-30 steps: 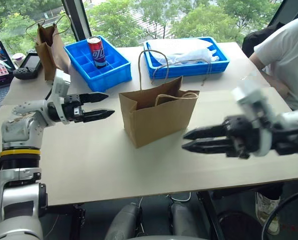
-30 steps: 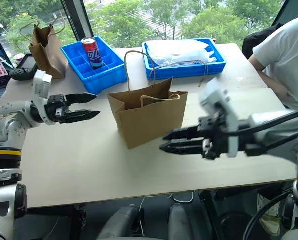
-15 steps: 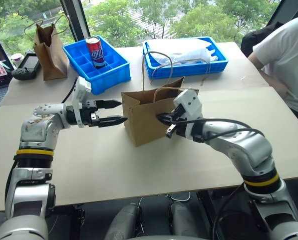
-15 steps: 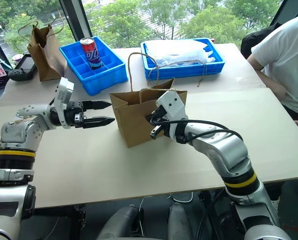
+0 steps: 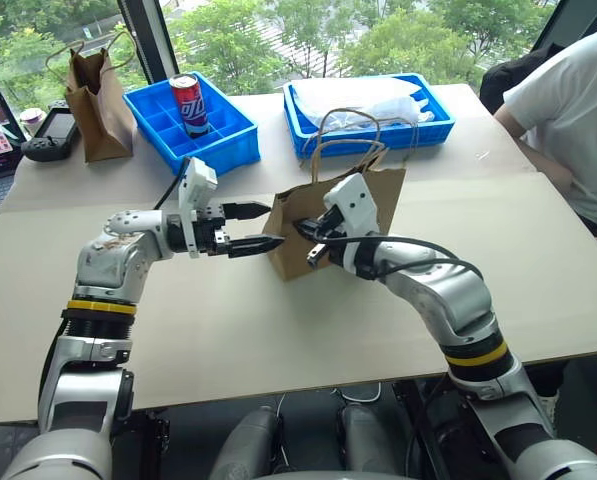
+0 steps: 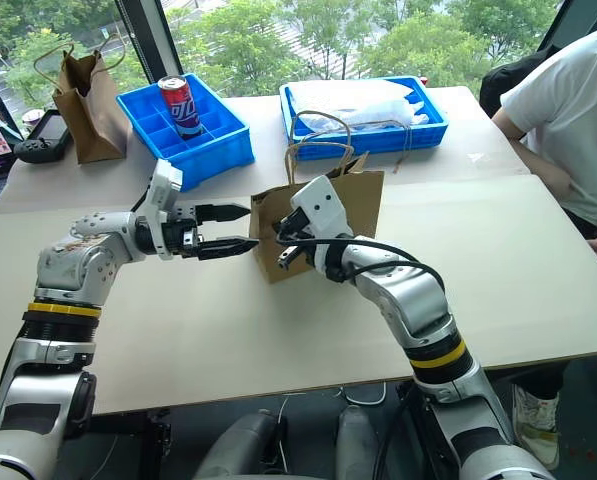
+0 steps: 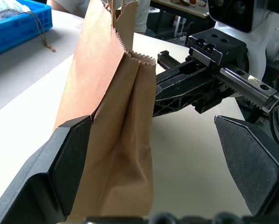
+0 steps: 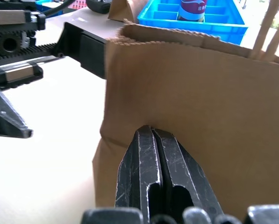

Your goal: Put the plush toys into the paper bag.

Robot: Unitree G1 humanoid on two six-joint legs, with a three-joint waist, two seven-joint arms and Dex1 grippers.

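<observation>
Steadying the bag before anything goes in

Pressing against the front wall of the paper bag [image 5: 343, 215], the right gripper [image 5: 311, 243] has its two black fingers shut tight together, tips touching the paper low on the side; nothing is pinched between them, so this reads as a push or a brace, not a grasp. The bag stands tilted on the table [image 5: 228, 330], its mouth narrowed and its looped handles raised above it. At the bag's near edge, the left gripper [image 5: 262, 226] points level toward it with fingers spread wide, one on each side of the folded corner, as the left wrist view shows. My judgement is that it is lined up to catch that edge and pull the mouth open while the other arm keeps the bag from sliding. Both plush toys are out of sight, so filling the bag looks some way off. Behind stand a blue divided bin [image 5: 193, 125] holding a can [image 5: 190, 103], and a blue tray [image 5: 378, 110].
</observation>
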